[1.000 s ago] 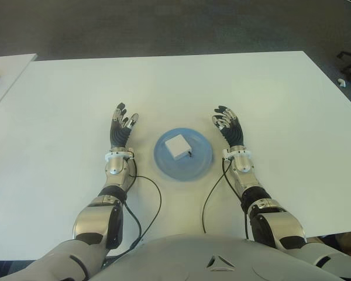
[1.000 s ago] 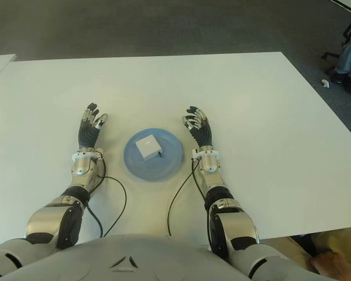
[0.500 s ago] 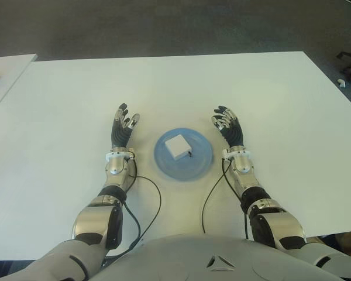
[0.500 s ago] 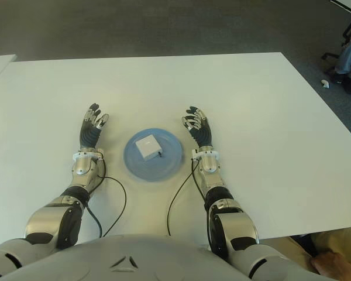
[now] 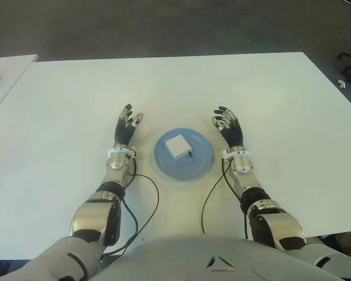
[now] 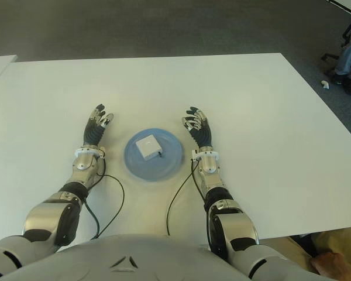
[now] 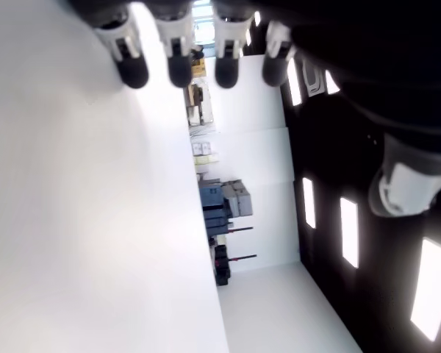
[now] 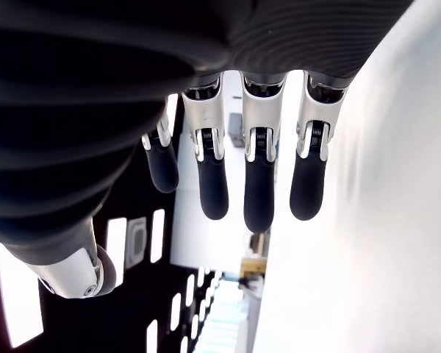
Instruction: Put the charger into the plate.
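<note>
Our left hand [image 5: 127, 124] showed just left of the plate [image 5: 202, 164], fingers stretched out and holding nothing; its wrist view showed straight fingertips over white worktop [image 5: 269, 93]. Our right hand [image 5: 228, 126] showed just right of the plate, fingers partly curled and empty. We could not tell whether either hand touched the worktop.

Between the two hands sat the round blue plate, and on it, a little toward its far left part, lay the charger [image 5: 177, 146], a small white square block lying flat. A short dark bit, perhaps a plug or cable end, showed at its near right corner. So, as we judged it, the charger was already in the plate and the task looked done.

We judged the charger to be light, rigid and smooth-cased, likely a little slippery but not fragile. The best hold would have been a pinch across two opposite flat sides, thumb against fingers, since it lay low on the shallow plate.
</note>
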